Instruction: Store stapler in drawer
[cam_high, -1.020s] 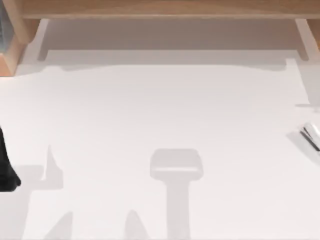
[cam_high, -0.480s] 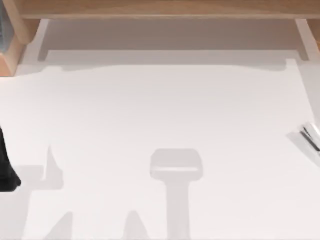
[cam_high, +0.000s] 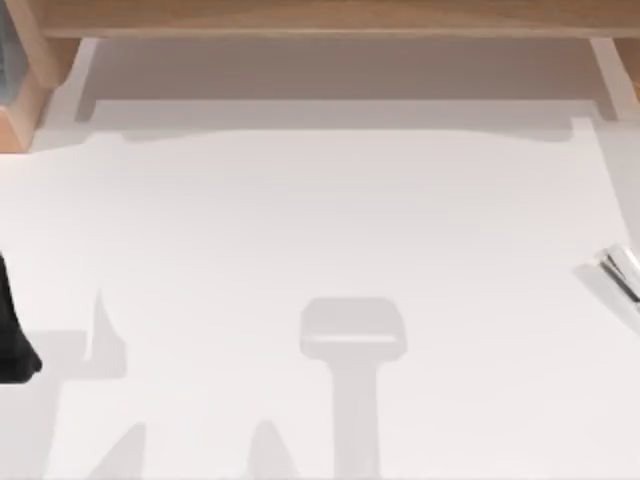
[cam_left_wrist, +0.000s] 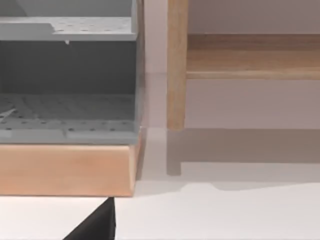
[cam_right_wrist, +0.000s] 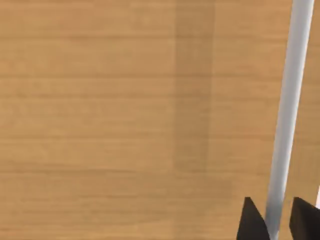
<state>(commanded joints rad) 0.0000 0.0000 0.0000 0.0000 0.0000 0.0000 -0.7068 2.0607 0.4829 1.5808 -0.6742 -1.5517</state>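
1. White and grey, the stapler lies at the right edge of the top view, on the surface, well apart from the drawer.
2. You should find it light, stiff and smooth; I'd take it across its narrow middle.
3. Right gripper has its fingers straddling a grey bar handle on a wooden front; whether they clench it, you cannot tell.
4. Left arm is parked at the left edge; its fingers cannot be judged.
5. Wooden shelving lines the top; a grey bin sits upper left.

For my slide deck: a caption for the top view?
Stapler lies at the white table's right edge; left arm sits at its left edge.
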